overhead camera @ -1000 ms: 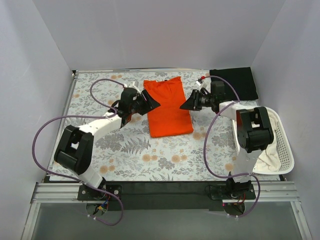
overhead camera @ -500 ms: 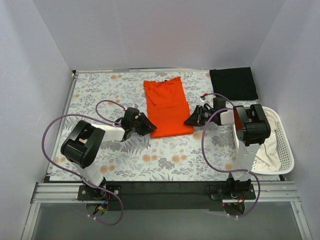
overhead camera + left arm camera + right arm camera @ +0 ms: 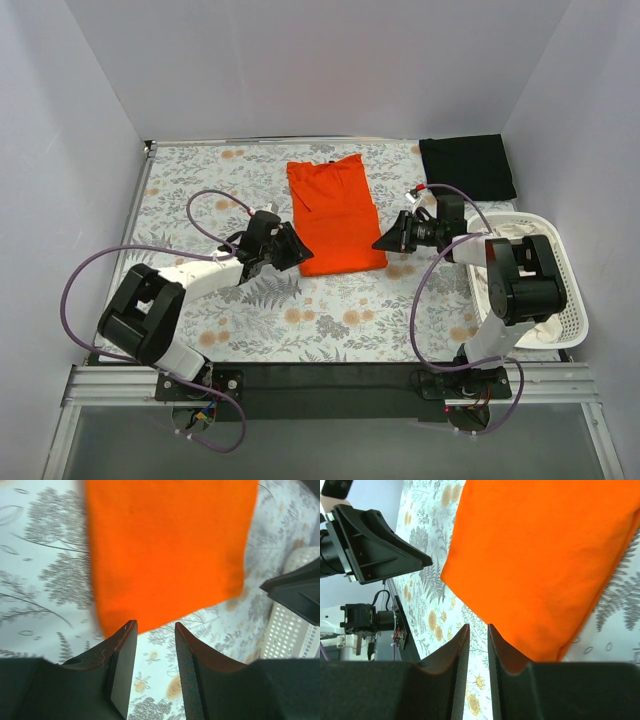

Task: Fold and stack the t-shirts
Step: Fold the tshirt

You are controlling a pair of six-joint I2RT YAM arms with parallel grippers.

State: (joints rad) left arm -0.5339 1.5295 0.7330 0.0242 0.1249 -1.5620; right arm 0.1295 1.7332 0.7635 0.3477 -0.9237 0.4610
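Mid-table, the orange tee (image 3: 335, 212) is laid flat on the floral cloth (image 3: 190, 180). It is folded to a long narrow panel with one short end toward the arms. At the far right corner the black tee (image 3: 467, 166) is seen folded square, well apart from the orange one. A white basket (image 3: 575, 300) is set at the right edge, with pale fabric inside.

The left gripper (image 3: 298, 256) is held low at the orange tee's near left corner. Its jaws are parted by a small gap and hold nothing; the hem is seen just past the tips.

The right gripper (image 3: 381, 242) is held at the near right corner. Its jaws are nearly together, with a thin slit showing and no fabric caught in it.
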